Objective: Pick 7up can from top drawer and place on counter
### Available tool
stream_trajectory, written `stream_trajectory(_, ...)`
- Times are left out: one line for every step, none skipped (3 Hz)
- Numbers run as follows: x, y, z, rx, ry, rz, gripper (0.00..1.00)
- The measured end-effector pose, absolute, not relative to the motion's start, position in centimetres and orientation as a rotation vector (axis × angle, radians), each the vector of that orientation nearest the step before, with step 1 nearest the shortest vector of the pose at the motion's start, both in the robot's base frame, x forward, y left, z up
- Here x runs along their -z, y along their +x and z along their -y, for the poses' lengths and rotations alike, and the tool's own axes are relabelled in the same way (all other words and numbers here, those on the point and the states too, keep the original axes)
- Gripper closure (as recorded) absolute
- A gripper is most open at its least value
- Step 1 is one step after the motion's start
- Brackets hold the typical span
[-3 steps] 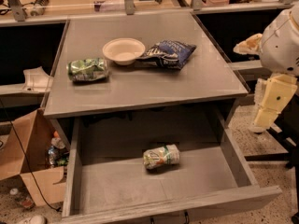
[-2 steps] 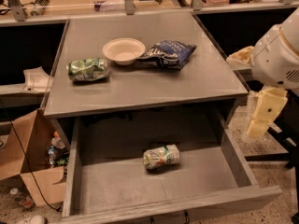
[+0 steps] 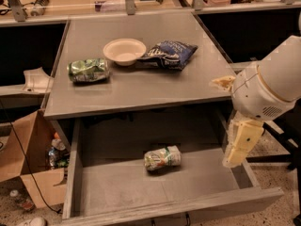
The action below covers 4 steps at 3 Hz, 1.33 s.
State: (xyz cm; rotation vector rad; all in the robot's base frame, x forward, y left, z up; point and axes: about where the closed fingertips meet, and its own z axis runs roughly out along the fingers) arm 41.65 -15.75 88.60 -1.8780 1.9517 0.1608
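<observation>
The 7up can (image 3: 162,158) lies on its side on the flat bottom of the open top drawer (image 3: 117,187), near its middle. The grey counter (image 3: 136,86) spans above the drawer. My gripper (image 3: 241,142) hangs at the right, pale yellow fingers pointing down over the drawer's right side wall, to the right of the can and apart from it. Nothing is in it.
On the counter are a shiny green crinkled item (image 3: 88,70) at the left, a white bowl (image 3: 124,51) and a dark blue chip bag (image 3: 170,54). A cardboard box (image 3: 28,168) with clutter stands on the floor at the left. A chair base shows at the right.
My arm has swung left and down, bringing the gripper from beside the counter's right edge to over the drawer's right wall. The can has not moved.
</observation>
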Motion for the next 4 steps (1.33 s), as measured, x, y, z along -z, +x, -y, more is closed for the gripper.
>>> stream_trajectory(-85.7, 41.6, 13.6, -0.133, -1.877, -1.902, 0.0)
stream_trajectory(-85.7, 41.6, 13.5, -0.132, -1.877, -1.902, 0.0)
stream_trajectory(-84.2, 42.1, 13.0, -0.157, -1.846, -1.896, 0.0)
stream_trajectory(-80.8, 44.5, 11.6, -0.183, -1.827, -1.875, 0.0)
